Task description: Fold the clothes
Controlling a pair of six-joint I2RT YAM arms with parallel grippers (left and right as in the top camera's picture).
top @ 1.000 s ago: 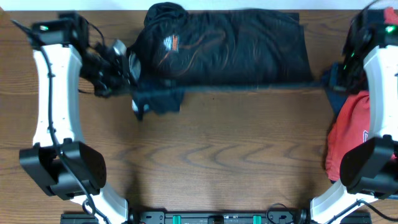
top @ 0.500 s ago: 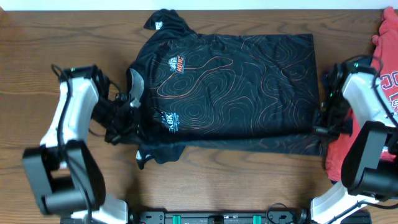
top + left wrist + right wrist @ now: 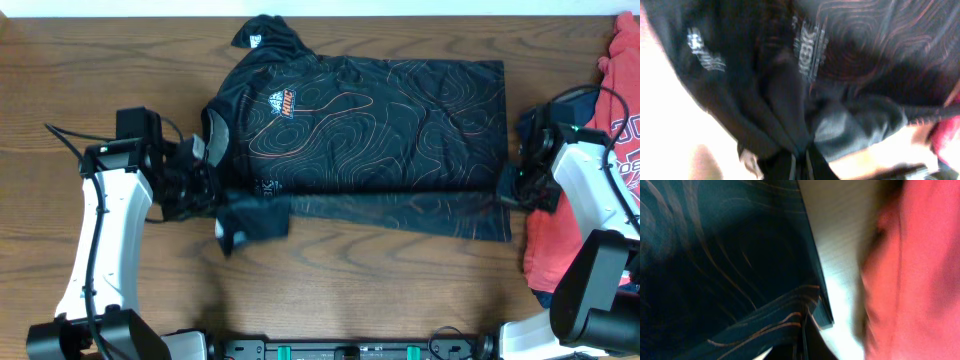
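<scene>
The clothes are one black jersey (image 3: 370, 130) with thin orange contour lines, lying spread across the far half of the table. My left gripper (image 3: 207, 188) is shut on bunched fabric at the collar end, beside a drooping sleeve (image 3: 250, 225). My right gripper (image 3: 507, 190) is shut on the hem corner at the other end. A lower layer sticks out toward me below the held edge. In the left wrist view black cloth (image 3: 840, 50) gathers into the shut gripper (image 3: 800, 167). The right wrist view shows layered hem (image 3: 715, 255) pinched in the gripper (image 3: 802, 342).
A red garment (image 3: 610, 150) lies heaped at the table's right edge, close behind my right arm, and fills the right side of the right wrist view (image 3: 925, 270). Bare wooden table (image 3: 350, 290) lies between the jersey and the front edge.
The jersey, held up stretched between the grippers a second ago, was swung toward the front and spread out. Since half a second ago both grippers have drawn the held edge back a little.
</scene>
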